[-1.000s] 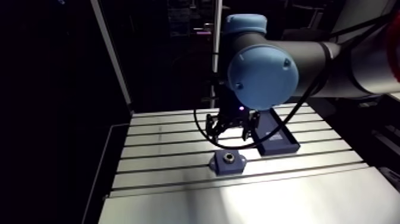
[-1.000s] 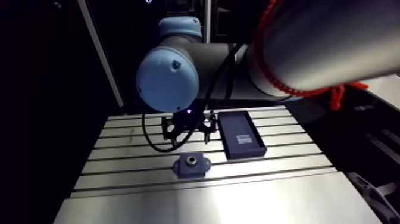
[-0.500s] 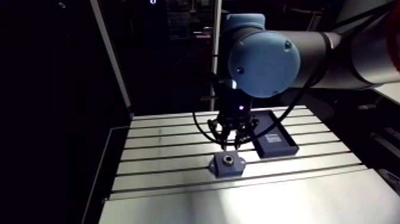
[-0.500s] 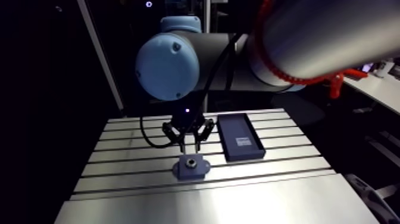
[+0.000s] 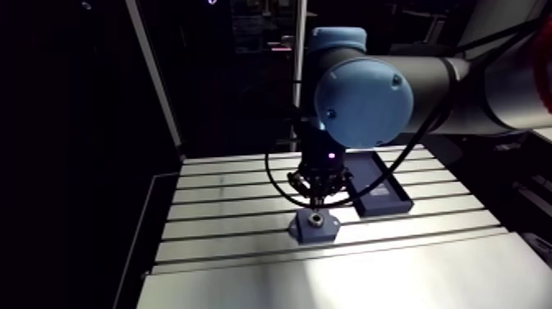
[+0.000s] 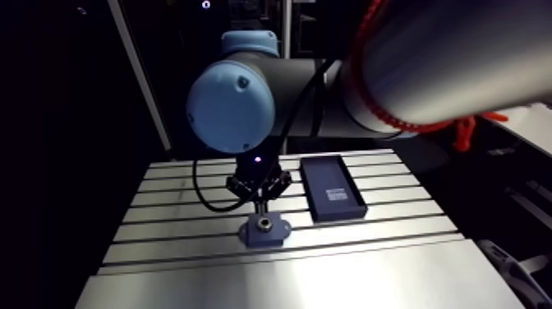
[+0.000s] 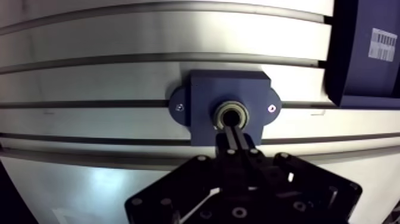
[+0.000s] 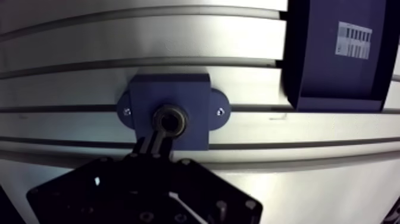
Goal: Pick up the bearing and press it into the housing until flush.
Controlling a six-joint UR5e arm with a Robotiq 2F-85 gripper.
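**Gripper closed, tips on the bearing in the housing**

Gripper (image 7: 233, 130): the 2 fingers are pressed together with nothing held between them. The tips sit at the near edge of the bearing (image 7: 219, 113) and look to be touching its rim, but I can't confirm contact. The bearing is in the bore at the middle of the blue housing (image 7: 226, 83), a metal ring with a dark centre hole. Can't tell whether it's flush. The housing lies flat on the slotted tabletop (image 7: 89, 77). A dark blue tray (image 7: 351, 65) with 1 white label (image 7: 386, 44) sits near the housing, not touching. In the arm view the gripper points straight down over the housing.
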